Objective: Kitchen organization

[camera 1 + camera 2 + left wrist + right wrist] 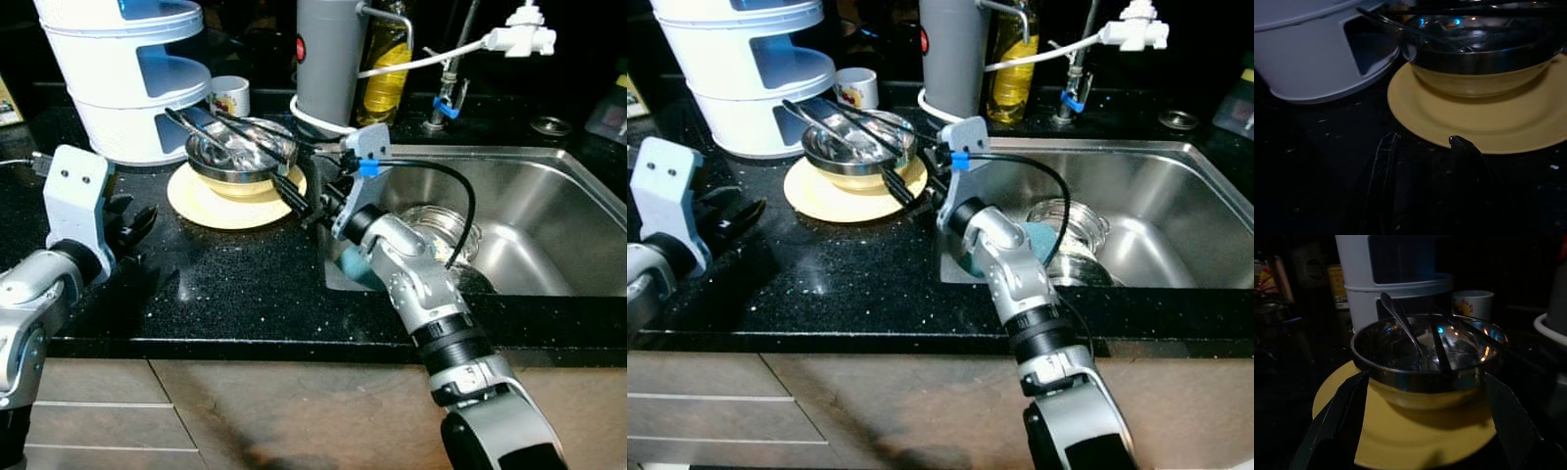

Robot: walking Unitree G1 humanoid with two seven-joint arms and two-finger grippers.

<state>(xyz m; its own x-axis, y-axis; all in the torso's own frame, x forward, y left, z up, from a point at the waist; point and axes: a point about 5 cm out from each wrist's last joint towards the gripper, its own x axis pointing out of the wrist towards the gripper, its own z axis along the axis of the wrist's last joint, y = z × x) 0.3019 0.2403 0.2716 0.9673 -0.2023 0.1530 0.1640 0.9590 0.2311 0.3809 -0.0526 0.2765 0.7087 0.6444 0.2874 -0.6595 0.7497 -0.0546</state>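
Black speckled bench (852, 274), yellow plate (828, 201) bearing steel bowl (854, 147) with utensils across it. Right gripper (911, 186) at plate's edge, fingers parted. Left gripper (730, 220) hovering apart, leftward. Steel sink (1176, 245) alongside.

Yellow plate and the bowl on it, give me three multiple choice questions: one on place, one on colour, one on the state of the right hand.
1. Where does the steel bowl sit?
A. In the sink
B. On the yellow plate
C. On the floor

2. What colour is the tiered rack behind the plate?
A. White
B. Red
C. Green

3. How is the right hand set?
A. Shut on a spoon
B. Holding the mug
C. Open, a finger either side of the bowl

Answers:
1 B, the bowl rests on the plate on the black counter.
2 A, its shelves are white.
3 C, the right wrist view shows the fingers spread around the bowl.
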